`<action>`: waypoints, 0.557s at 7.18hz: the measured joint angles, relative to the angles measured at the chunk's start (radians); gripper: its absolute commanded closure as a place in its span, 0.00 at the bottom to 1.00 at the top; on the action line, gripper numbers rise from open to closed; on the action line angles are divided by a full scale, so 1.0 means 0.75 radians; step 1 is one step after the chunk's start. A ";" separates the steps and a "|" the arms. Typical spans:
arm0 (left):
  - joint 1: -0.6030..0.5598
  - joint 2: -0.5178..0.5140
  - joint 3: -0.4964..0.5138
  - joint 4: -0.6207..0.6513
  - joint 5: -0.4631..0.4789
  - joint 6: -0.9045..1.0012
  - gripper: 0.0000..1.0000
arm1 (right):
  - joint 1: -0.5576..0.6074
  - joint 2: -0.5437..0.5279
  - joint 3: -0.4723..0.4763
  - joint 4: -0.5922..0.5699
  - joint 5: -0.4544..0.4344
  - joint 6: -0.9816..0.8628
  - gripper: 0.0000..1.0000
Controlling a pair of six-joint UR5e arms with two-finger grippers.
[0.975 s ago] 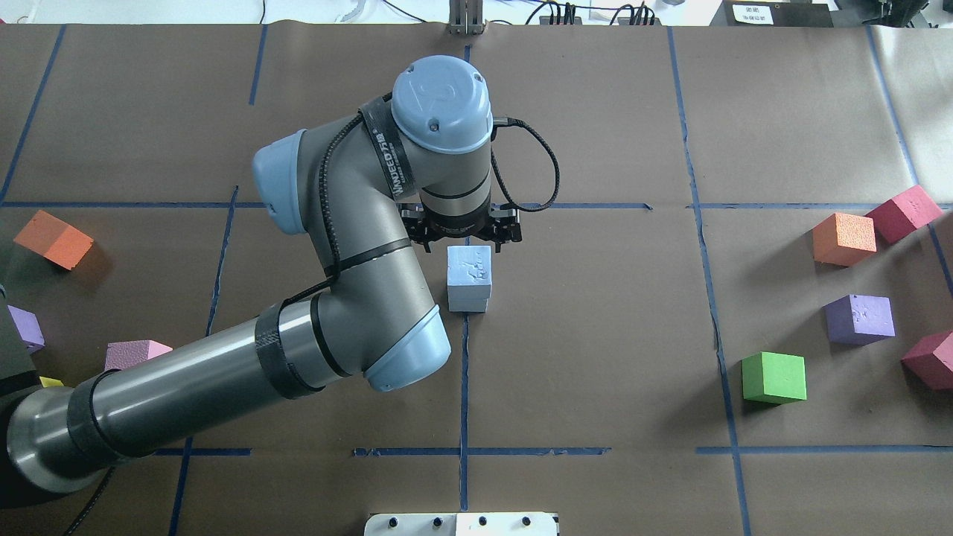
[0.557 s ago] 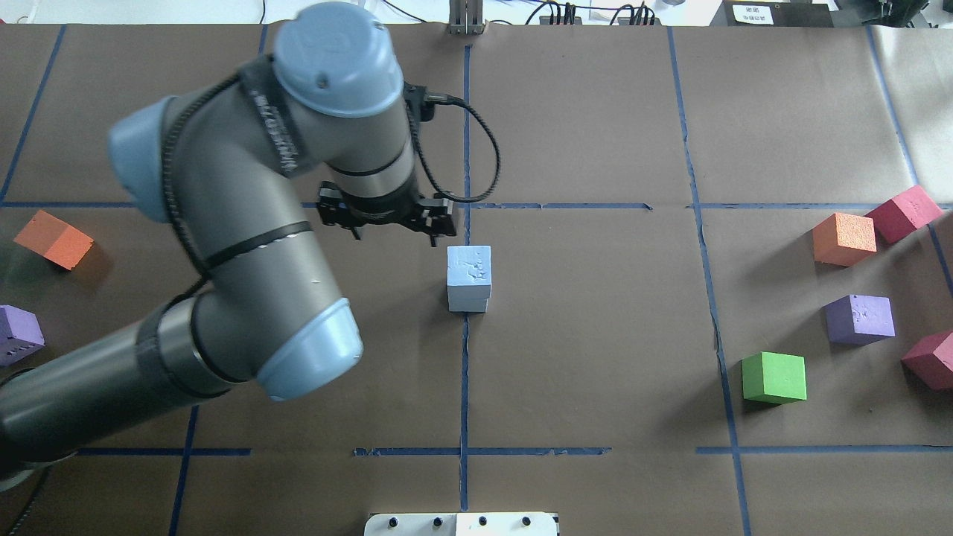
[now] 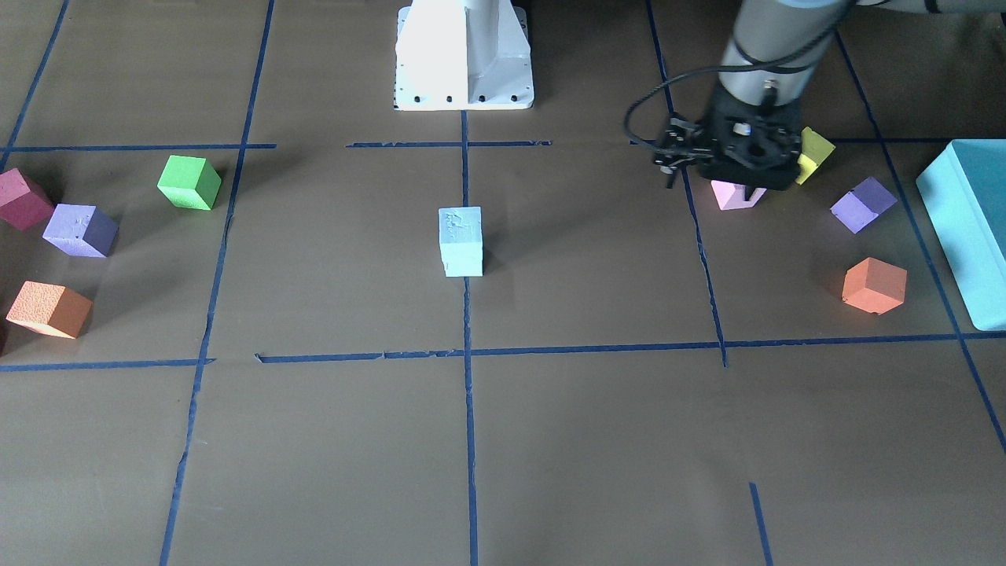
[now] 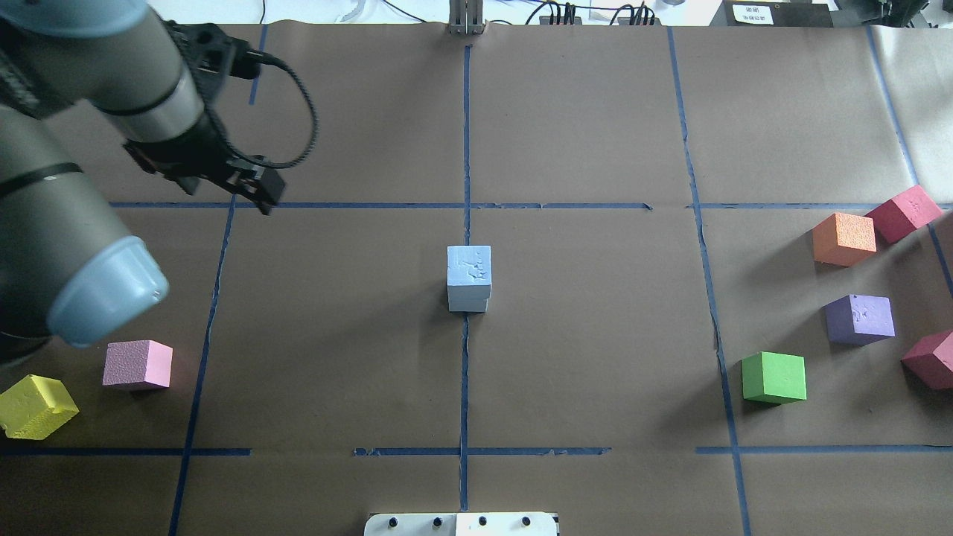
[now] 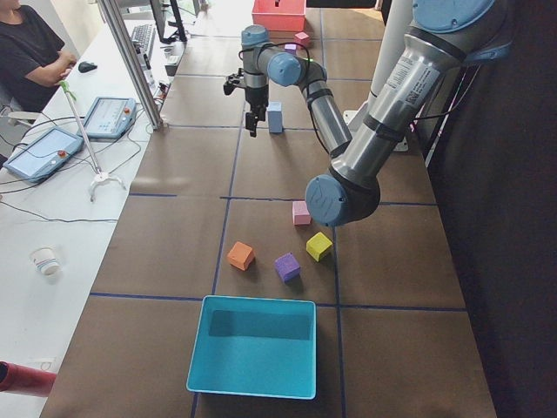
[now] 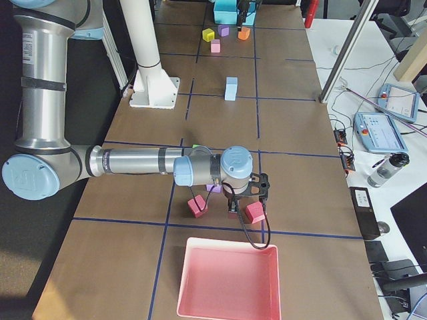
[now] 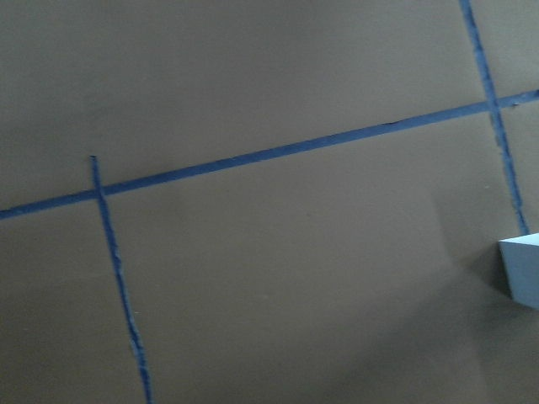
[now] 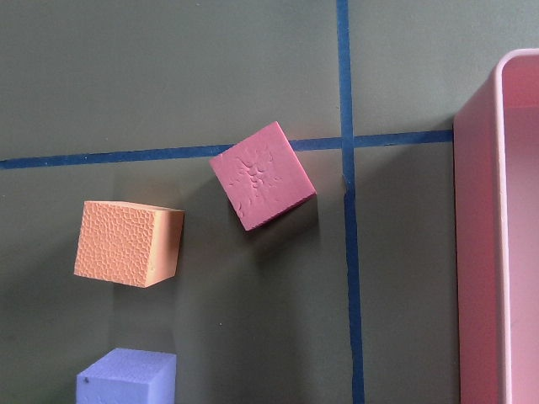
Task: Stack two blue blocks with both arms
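The two blue blocks [image 4: 469,269] stand stacked at the table's middle, one squarely on the other, and also show in the front view [image 3: 460,240]. A corner of the stack shows at the right edge of the left wrist view [image 7: 522,271]. My left gripper [image 4: 227,192] is open and empty, raised well to the stack's left and farther from the robot. My right gripper [image 6: 241,200] shows only in the right side view, raised over red cubes near the pink tray; it is open.
At the table's right are green [image 4: 774,377], purple [image 4: 860,318], orange [image 4: 843,238] and red [image 4: 903,212] cubes and a pink tray [image 6: 227,280]. At its left are pink [image 4: 138,365] and yellow [image 4: 36,406] cubes and a teal box [image 3: 971,228].
My left arm has drawn away from the stack, moving left and rising. The stack has stayed in place.
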 measured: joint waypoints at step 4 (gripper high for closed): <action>-0.572 0.422 0.212 -0.089 -0.200 0.755 0.00 | 0.001 -0.004 -0.010 0.038 -0.004 -0.005 0.00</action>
